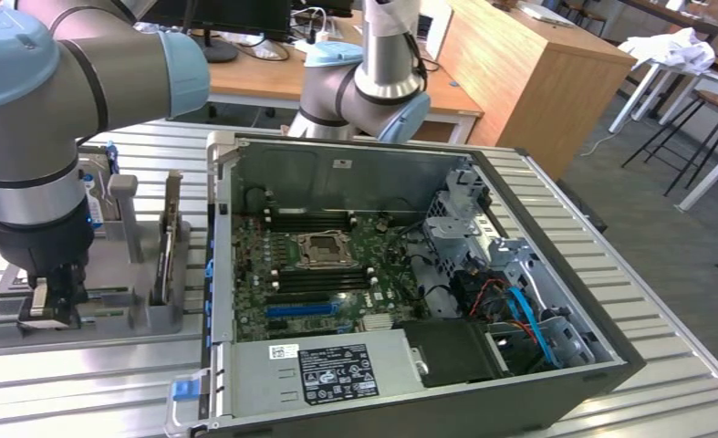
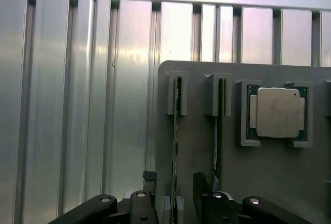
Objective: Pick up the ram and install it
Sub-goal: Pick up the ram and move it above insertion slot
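The hand is spread. Its 2 fingers straddle the ram with a gap on each side, so nothing is pinched yet. The ram stands on edge in a slotted grey holder, which leaves both flat faces free for the fingers to close on. A second stick stands parallel just beside it in its own slot. 1 CPU chip lies flat in a recess beyond that stick. The count is 2 sticks, 1 chip and 1 holder.

In the exterior view the holder sits on the ribbed counter at 9 o'clock from the 1 computer case. The case lies open with its motherboard facing up, so a stick can likely go in from above.
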